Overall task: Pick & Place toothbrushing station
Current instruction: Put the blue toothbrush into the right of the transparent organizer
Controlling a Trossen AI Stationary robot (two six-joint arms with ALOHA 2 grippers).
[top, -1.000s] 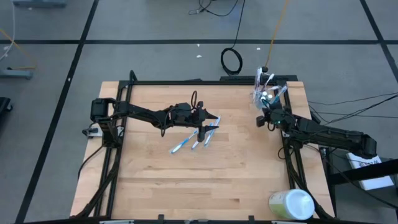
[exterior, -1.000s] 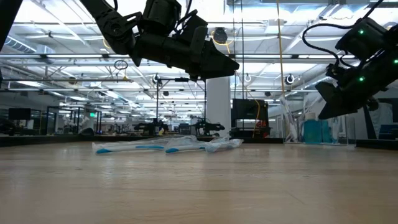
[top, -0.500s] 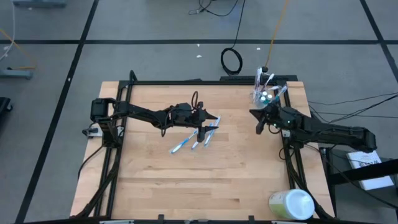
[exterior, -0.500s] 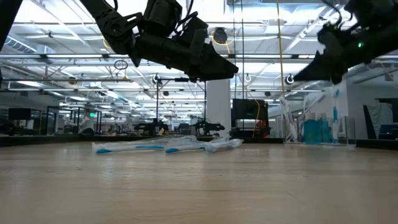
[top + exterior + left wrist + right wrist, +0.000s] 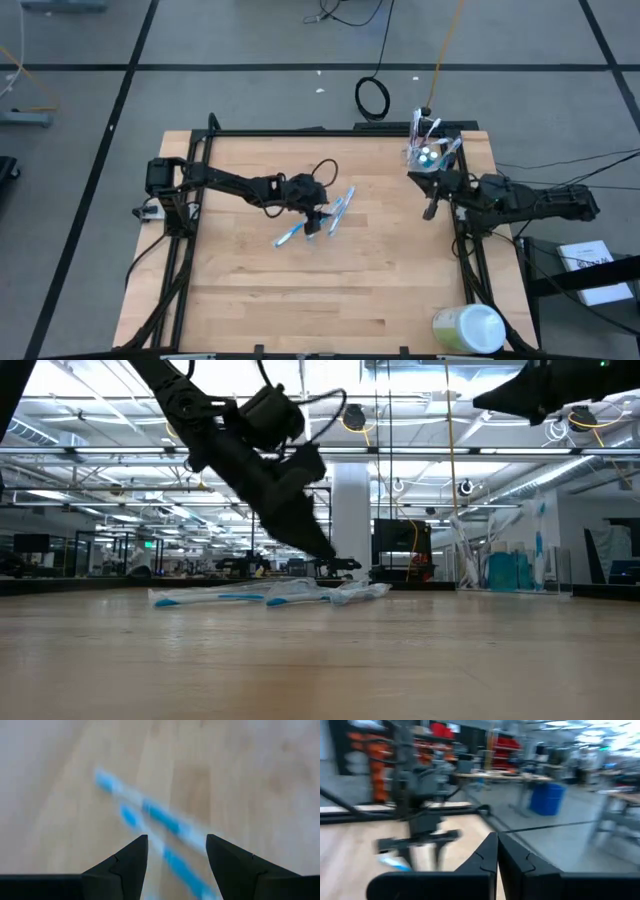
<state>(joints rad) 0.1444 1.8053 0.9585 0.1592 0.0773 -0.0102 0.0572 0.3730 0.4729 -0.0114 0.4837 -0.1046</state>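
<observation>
A: Which step is this?

B: A pick, I judge. The left gripper (image 5: pixel 314 222), fingers apart and empty, hangs pointed down over the slim blue-and-white toothbrushes (image 5: pixel 338 209) lying mid-table.

A: And next?

B: Straddle one brush, close, carry it right to the small clear plastic cup (image 5: pixel 424 153). The right gripper (image 5: pixel 431 208) waits beside it, fingers together.

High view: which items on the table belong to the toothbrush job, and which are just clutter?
Job items:
- blue-and-white toothbrushes lying mid-table, under the open left gripper
- small clear plastic cup holding brushes, far right corner

Just lying about:
- large pale green-and-white round container, near right corner
- black coiled cable on the floor
</observation>
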